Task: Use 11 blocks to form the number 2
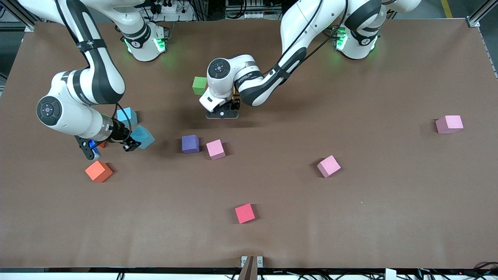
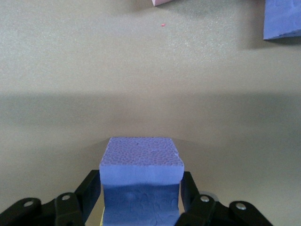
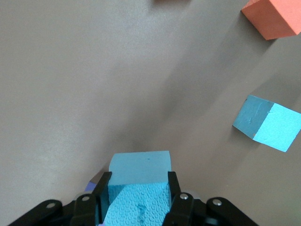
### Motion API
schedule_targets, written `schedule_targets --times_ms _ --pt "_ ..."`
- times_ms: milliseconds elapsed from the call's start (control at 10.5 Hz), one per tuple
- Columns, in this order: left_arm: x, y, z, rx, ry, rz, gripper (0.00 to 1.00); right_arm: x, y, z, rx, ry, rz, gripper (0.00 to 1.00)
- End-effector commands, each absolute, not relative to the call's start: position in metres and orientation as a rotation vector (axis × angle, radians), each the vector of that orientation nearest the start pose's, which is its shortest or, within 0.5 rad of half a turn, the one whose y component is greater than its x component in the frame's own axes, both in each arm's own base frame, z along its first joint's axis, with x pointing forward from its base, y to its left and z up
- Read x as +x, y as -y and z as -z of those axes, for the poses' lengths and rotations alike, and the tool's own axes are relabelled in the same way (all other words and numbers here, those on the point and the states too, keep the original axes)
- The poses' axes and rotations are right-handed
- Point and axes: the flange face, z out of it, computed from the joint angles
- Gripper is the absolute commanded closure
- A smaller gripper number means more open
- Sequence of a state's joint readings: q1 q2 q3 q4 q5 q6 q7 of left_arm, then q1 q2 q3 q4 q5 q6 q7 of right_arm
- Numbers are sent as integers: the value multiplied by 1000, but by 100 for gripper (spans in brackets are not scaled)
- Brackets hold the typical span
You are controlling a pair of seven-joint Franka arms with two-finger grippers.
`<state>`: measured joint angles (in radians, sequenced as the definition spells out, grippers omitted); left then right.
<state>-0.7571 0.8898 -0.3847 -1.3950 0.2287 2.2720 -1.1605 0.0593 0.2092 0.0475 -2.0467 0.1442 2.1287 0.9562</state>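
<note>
The green block [image 1: 200, 85] was partly screened by the left arm, and one of two orange cubes [image 1: 99, 171] was half hidden under the right arm. Three pink blocks [image 1: 328, 166], two purple, two light blue, one red block [image 1: 244, 213] and one green were counted. The right gripper [image 3: 136, 197] was clamped on a light blue block [image 1: 144, 136] over the table beside the second light blue block [image 1: 127, 116]; a purple block [image 2: 141, 157] sat between the left gripper [image 1: 222, 112] fingers, grip or release not being discernible; the other purple block [image 1: 190, 144] lay beside a pink one.
</note>
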Motion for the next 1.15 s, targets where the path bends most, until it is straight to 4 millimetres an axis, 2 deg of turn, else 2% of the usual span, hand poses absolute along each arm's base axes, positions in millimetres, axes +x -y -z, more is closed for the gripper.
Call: schedule_targets --times_ms 0,573,669,956,1051 --pt "363 642 -204 -3238 43 -112 23 558 -69 -337 -2725 -1410 -274 100" --pt "364 642 -207 -3242 23 -106 19 557 -79 -337 -2734 -1389 -277 100" --pt "367 641 -213 -3248 24 -97 16 557 -81 -338 -2730 -1400 -278 100" --pt "370 643 -246 -3269 25 -71 15 555 -86 -335 -2740 -1387 -287 100" --pt "369 643 -249 -3261 21 -74 15 554 -88 -333 -2743 -1384 -292 100"
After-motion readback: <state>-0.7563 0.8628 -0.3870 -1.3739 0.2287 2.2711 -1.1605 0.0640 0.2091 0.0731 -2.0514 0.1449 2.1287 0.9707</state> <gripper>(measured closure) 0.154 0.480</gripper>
